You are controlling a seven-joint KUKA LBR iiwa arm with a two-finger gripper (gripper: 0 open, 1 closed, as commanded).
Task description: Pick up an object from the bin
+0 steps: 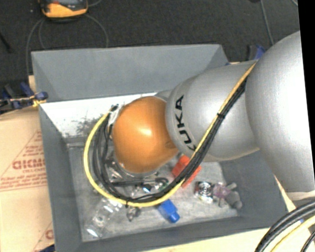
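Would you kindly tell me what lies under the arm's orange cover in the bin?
Peeking out at its lower edge are a blue block, a red piece and clear plastic. Whatever lies directly beneath the orange cover is hidden by it and its cables.

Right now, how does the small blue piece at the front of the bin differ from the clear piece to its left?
Colour: the blue piece is opaque and bright, the clear piece is see-through and pale. Size: the blue piece looks compact, the clear piece looks longer and wider. Place: the blue piece lies near the middle of the front, the clear piece toward the front left corner. Both lie loose on the bin's floor.
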